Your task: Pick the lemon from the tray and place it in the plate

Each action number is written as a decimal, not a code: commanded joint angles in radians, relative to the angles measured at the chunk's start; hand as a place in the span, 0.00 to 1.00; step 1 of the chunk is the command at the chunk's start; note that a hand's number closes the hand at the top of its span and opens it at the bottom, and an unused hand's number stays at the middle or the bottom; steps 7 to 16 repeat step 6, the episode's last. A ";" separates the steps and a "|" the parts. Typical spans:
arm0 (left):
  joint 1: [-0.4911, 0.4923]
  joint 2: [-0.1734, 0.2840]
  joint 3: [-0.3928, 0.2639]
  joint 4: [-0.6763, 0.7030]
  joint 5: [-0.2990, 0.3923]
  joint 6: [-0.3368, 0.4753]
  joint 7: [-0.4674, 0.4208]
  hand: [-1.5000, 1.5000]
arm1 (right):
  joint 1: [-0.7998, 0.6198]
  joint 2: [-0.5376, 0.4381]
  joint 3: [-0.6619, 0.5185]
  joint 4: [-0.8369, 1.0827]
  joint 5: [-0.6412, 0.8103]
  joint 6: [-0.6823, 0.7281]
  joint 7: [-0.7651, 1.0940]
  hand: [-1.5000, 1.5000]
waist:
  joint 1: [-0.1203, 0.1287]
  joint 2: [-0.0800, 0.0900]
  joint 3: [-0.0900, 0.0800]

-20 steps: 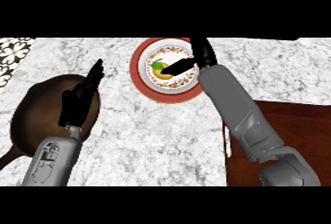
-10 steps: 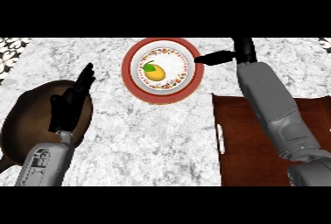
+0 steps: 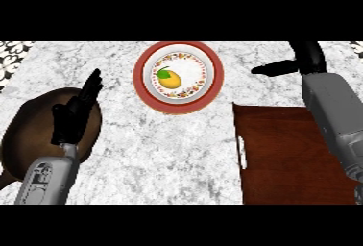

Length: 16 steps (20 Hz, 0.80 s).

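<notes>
The marble counter (image 3: 163, 158) fills nearly the whole head view, pale grey with darker veining, and it runs out of sight on every side. At the far left corner a strip of black-and-white patterned surface (image 3: 13, 50) shows, too little of it to say what it is.

Next in size is the dark wooden tray (image 3: 294, 158) at the right, its near and right edges cut off, with a pale handle slot on its left rim. The right forearm lies across its right part and hides some of it. On the left sits a brown round pan (image 3: 28, 139); its left side is cut off and the left arm covers much of its middle.

The plate (image 3: 178, 76) stands at the far centre, red-rimmed with a patterned white inside, apart from both tray and pan. The lemon (image 3: 169, 79) lies in the plate's left half, a small green leaf on its upper left, with no hand touching it.

The left hand (image 3: 77, 113) is held over the pan, fingers straight and pressed together, pointing away, holding nothing. The right hand (image 3: 294, 63) is at the far right above the counter, beyond the tray; its thumb sticks out leftward and the fingers are partly cut off at the top, seemingly straight, with nothing in them.
</notes>
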 commanded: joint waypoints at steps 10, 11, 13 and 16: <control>0.007 0.017 0.020 -0.031 0.028 -0.038 0.021 0.50 | 0.032 -0.096 -0.028 0.072 -0.012 0.075 -0.090 0.00 | 0.014 0.005 0.001; 0.007 0.017 0.020 -0.031 0.028 -0.038 0.021 0.50 | 0.032 -0.096 -0.028 0.072 -0.012 0.075 -0.090 0.00 | 0.014 0.005 0.001; 0.007 0.017 0.020 -0.031 0.028 -0.038 0.021 0.50 | 0.032 -0.096 -0.028 0.072 -0.012 0.075 -0.090 0.00 | 0.014 0.005 0.001; 0.007 0.017 0.020 -0.031 0.028 -0.038 0.021 0.50 | 0.032 -0.096 -0.028 0.072 -0.012 0.075 -0.090 0.00 | 0.014 0.005 0.001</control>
